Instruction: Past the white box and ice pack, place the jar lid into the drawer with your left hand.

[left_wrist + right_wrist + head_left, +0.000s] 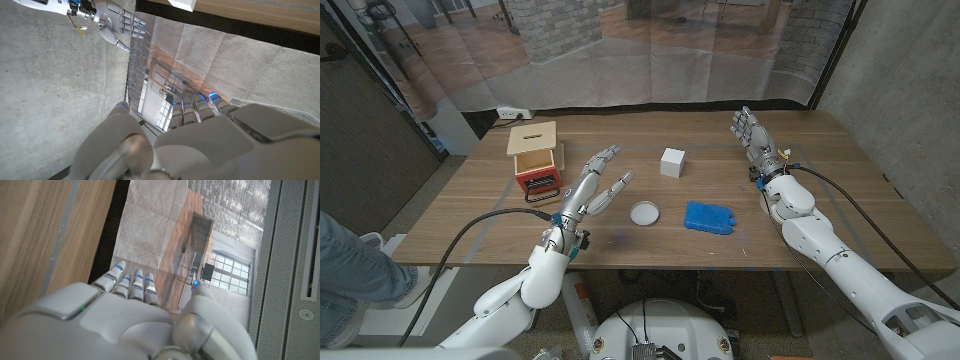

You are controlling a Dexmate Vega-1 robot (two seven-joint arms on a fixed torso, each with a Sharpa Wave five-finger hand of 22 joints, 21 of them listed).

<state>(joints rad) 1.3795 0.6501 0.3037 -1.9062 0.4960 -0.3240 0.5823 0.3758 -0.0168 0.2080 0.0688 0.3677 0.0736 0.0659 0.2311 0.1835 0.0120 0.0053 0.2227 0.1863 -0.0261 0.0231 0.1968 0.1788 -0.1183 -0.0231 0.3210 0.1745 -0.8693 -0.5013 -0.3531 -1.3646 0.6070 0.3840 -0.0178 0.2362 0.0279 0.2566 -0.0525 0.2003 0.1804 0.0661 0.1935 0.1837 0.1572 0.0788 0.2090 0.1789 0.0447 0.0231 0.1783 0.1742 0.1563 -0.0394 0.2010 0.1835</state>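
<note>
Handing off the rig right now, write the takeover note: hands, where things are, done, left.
Left hand: open, holding nothing, raised between the drawer and the jar lid.
Right hand: open, raised over the table's far right.
Jar lid lies on the table, white box behind it, ice pack to its right.
Done: nothing.
Left: grasp the lid, place it in the drawer.

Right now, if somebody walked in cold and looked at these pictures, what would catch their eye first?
Probably the bright blue ice pack on the wooden table, with the white jar lid just to its left and the white box behind them. Next, the left robot hand, open above the table beside the lid, and the red drawer under its wooden box at the far left.
</note>
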